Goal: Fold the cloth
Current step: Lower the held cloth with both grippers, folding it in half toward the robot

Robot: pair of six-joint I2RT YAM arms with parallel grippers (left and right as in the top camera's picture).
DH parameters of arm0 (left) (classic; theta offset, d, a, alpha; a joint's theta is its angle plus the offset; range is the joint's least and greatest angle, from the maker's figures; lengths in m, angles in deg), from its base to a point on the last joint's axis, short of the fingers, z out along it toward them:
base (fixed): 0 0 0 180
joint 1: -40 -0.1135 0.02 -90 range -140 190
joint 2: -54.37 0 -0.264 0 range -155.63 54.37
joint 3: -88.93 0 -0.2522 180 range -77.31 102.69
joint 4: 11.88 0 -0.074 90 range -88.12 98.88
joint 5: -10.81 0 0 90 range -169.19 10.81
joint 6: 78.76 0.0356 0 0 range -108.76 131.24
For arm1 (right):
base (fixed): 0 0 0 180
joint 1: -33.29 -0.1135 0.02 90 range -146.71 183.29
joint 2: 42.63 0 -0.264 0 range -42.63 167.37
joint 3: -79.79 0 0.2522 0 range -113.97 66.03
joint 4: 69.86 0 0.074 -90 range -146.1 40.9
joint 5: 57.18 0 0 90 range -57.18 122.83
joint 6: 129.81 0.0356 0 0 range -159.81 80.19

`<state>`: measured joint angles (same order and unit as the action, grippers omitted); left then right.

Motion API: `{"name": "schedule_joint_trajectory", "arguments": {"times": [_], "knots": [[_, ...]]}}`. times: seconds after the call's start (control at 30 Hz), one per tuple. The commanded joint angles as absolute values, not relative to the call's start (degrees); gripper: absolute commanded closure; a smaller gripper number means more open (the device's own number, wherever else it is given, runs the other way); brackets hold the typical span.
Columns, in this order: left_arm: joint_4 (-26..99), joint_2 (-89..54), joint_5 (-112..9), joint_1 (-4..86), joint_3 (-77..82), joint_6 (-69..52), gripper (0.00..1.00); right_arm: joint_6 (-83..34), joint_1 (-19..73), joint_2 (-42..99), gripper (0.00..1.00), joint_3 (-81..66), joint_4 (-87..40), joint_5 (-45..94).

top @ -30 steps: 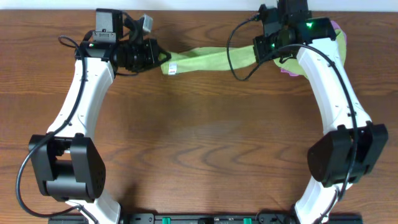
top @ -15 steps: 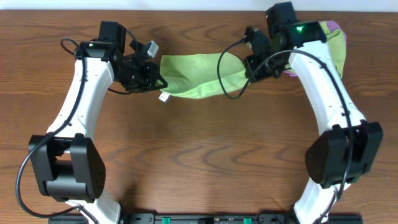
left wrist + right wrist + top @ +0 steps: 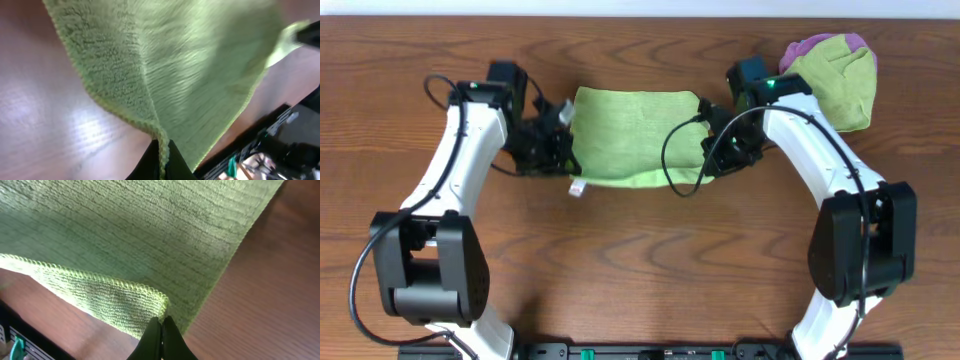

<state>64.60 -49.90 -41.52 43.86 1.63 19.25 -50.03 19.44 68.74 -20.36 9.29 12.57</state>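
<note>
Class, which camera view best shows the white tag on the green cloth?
Overhead: the white tag sticks out at the cloth's lower left corner. Both wrist views show only green fabric, no tag.

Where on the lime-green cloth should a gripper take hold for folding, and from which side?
Pinch the cloth at a hemmed corner, coming in from its outer end, as the left gripper and right gripper do. It is thin and limp, so opposite corner grips hold the edge straight.
</note>
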Motion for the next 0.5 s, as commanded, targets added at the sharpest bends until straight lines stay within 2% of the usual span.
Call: {"name": "schedule_joint_trajectory", "arguments": {"times": [0.0,0.3,0.47], "knots": [[64.3,-49.2,-42.7,43.7,-2.9,20.7,0.94,-51.0,18.9,66.2,0.98,-17.4,8.7,11.4],[63.9,-49.2,-42.5,43.7,-8.0,20.9,0.94,-50.1,18.7,61.9,0.98,-5.8,3.5,10.7],[62.9,-48.4,-41.2,43.7,-8.0,19.8,0.94,-47.9,18.6,60.7,0.98,-5.0,-0.9,11.0]]}}
